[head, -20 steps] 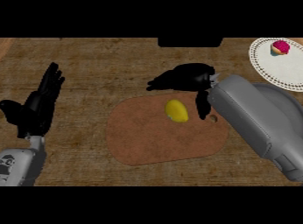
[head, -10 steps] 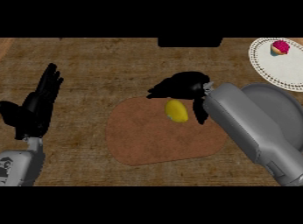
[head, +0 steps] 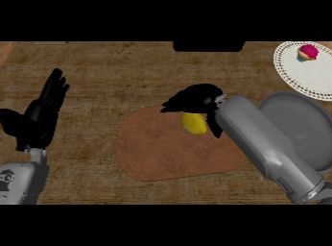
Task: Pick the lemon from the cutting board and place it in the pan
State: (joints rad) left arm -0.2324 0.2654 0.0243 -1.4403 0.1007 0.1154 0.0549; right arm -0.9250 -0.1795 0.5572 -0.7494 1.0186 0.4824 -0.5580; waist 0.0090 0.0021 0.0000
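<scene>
The yellow lemon (head: 191,123) lies on the brown cutting board (head: 161,153), near its far right edge. My right hand (head: 197,97) hangs over the lemon's far end and hides that end. The hand is open: its fingers stick out to the left and its thumb (head: 215,129) reaches down along the lemon's right side. The grey pan (head: 307,139) sits just right of the board, partly hidden by my right forearm. My left hand (head: 38,120) rests open at the left, fingers up.
A white plate (head: 323,79) with a pink cupcake (head: 308,52) stands at the far right corner, just behind the pan. A dark object (head: 207,46) sits at the counter's far edge. Wooden countertop lies between the board and my left hand.
My right hand has come down and towards me onto the lemon's far end, and its forearm has moved left, uncovering more of the pan. The lemon and my left hand have stayed put.
</scene>
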